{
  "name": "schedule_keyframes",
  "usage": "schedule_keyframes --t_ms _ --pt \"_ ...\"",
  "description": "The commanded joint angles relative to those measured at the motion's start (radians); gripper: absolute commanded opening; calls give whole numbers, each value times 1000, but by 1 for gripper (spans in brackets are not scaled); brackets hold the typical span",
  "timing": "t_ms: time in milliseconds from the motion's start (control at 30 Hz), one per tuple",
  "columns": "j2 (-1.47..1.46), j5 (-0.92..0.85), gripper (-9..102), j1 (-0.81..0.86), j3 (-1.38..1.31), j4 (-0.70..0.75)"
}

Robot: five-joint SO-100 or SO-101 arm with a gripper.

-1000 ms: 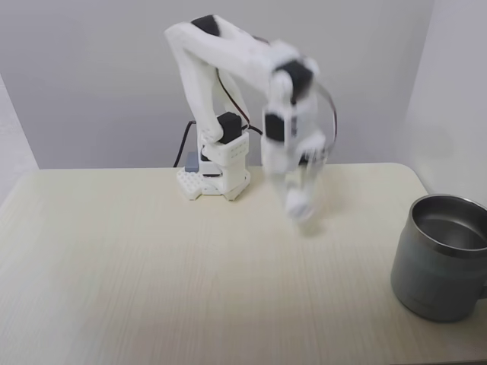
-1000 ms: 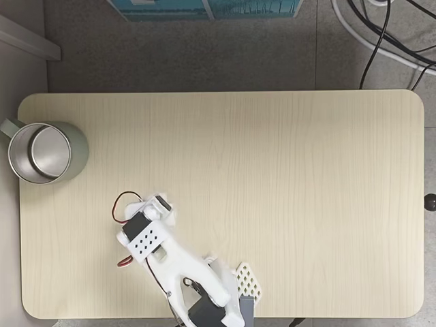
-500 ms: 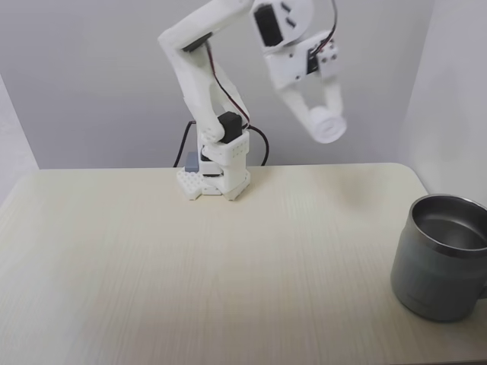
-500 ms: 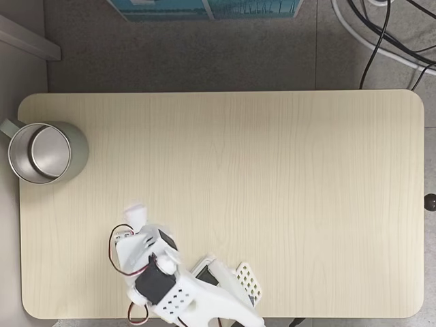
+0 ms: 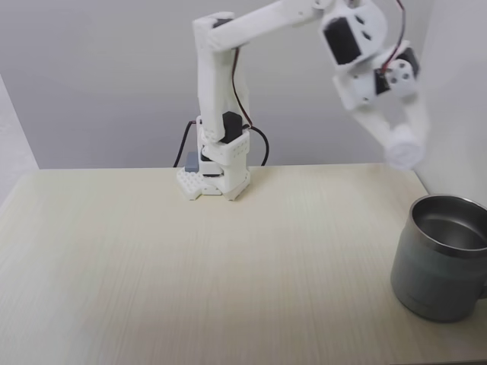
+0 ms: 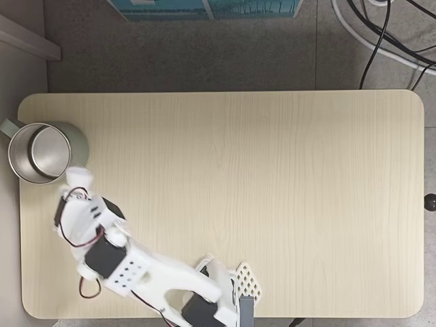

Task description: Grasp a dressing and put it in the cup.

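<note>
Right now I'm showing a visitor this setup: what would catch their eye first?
Probably the white arm raised high, its tool holding the dressing in the air near the table's right end in the front fixed view. Next, the cup below it, open and shiny inside, at the top-left table corner in the overhead-looking fixed view.

One fixed view faces the arm's base from across the surface; the other looks straight down; both share the mug.
</note>
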Motion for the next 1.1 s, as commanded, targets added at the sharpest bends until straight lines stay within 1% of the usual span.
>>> schedule_keyframes --t_ms 0,100,300,633,667,700,767,800,900,1067 --pt "109 72 0 5 156 -17" --pt "224 121 0 0 249 -17" --pt "370 126 0 -21 337 -15" --pt "411 123 0 -25 367 -6" --pt "413 118 2 -26 367 -2" --pt "413 110 8 -29 365 5" --pt "413 91 25 -37 365 20" --pt "413 83 28 -41 365 28" --pt "403 78 33 -55 367 43" --pt "377 78 33 -60 367 57"
